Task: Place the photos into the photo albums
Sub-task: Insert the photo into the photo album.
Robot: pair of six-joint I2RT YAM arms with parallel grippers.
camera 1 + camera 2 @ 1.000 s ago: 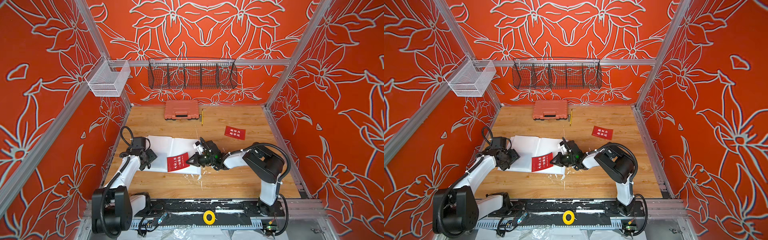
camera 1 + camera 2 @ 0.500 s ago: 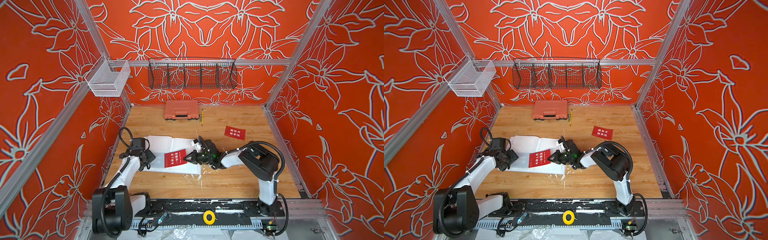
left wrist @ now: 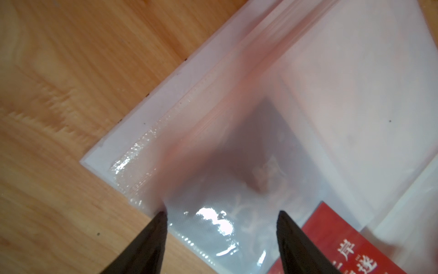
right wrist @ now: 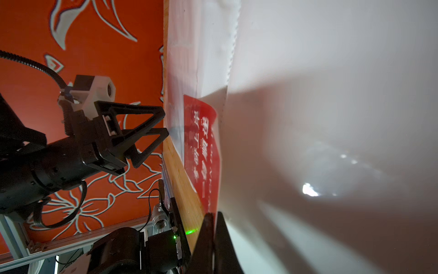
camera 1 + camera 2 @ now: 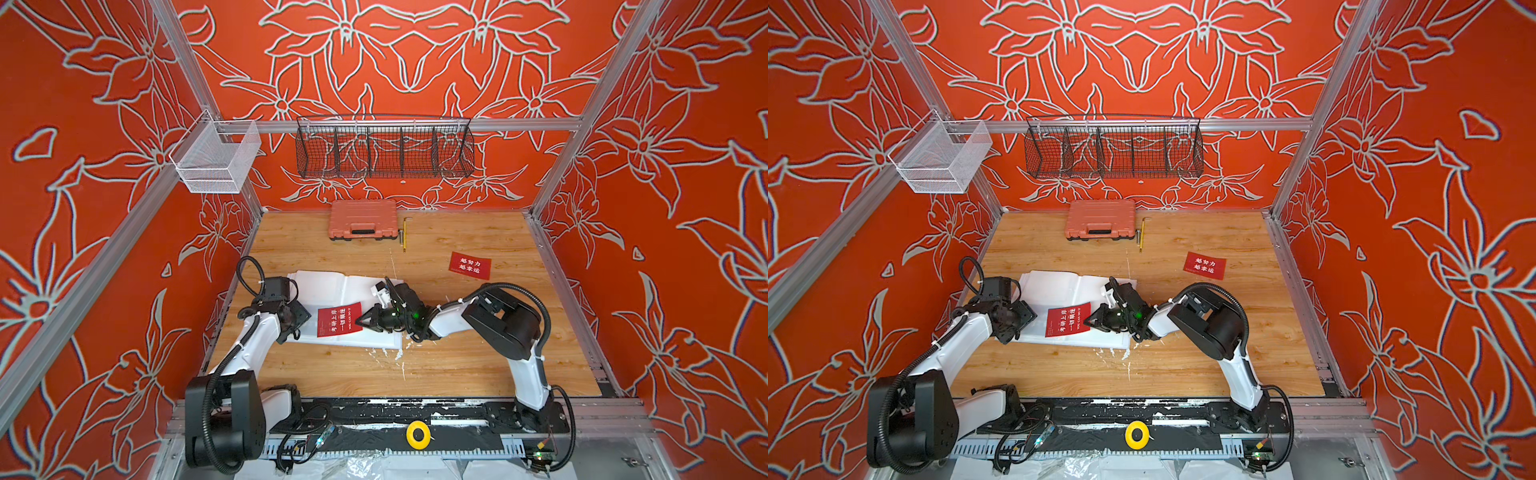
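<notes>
The photo album (image 5: 332,286) (image 5: 1059,286) lies open on the wooden table, white sleeve pages up. A red photo (image 5: 338,319) (image 5: 1068,319) with white writing lies on its left page, near the front edge. My right gripper (image 5: 360,322) (image 5: 1089,321) is shut on that photo's right edge; in the right wrist view the tips (image 4: 212,217) pinch the red photo (image 4: 203,147). My left gripper (image 5: 297,320) (image 5: 1023,318) (image 4: 165,122) is open over the album's near left corner, its tips (image 3: 221,215) on the clear sleeve. A second red photo (image 5: 471,265) (image 5: 1205,265) lies on the table at the back right.
An orange-pink plastic case (image 5: 363,219) and a yellow pencil (image 5: 404,235) lie by the back wall. A black wire basket (image 5: 384,147) and a white mesh basket (image 5: 216,160) hang above. White flecks (image 5: 390,353) dot the wood near the album's front edge.
My right gripper has slid left with the red photo, from near the album's spine further onto the left page. The left gripper has barely moved.
</notes>
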